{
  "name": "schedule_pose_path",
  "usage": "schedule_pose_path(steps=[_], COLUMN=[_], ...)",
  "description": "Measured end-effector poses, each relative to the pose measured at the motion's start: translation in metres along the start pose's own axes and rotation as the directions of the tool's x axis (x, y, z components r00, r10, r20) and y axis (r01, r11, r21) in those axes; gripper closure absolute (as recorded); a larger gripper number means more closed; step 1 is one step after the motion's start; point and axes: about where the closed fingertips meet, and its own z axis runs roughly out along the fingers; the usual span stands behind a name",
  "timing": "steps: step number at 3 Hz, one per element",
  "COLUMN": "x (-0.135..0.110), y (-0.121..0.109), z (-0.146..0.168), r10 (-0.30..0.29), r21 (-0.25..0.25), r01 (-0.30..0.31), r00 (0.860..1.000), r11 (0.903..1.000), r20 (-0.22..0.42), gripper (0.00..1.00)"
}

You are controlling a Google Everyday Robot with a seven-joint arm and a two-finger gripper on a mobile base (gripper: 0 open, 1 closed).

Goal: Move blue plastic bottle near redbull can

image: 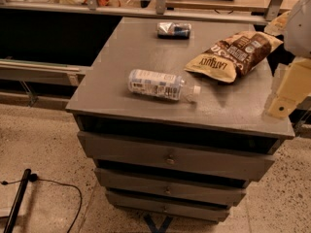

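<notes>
The blue plastic bottle (158,84) lies on its side near the middle of the grey cabinet top (126,47), with its white cap pointing right. The redbull can (173,29) lies on its side at the far edge of the top, well behind the bottle. My gripper (285,92) hangs at the right edge of the view, above the cabinet's front right corner. It is well to the right of the bottle and holds nothing that I can see.
A yellow-and-brown chip bag (233,55) lies on the top between the bottle and my gripper. The cabinet has drawers (170,159) below. A dark shelf unit (48,38) stands at the left, and a cable (58,188) lies on the floor.
</notes>
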Motion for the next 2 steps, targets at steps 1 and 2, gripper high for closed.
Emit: schedule_pose_path(steps=[1, 2], x=[-0.009, -0.018], y=[-0.005, -0.019], z=[0.020, 0.048], r10=[0.012, 0.018], r21=[0.006, 0.003], r01=[-0.012, -0.019], r00=[0.996, 0.969], r11=[0.9999, 0.9998], r20=[0.092, 0.248], gripper=[0.00, 0.00])
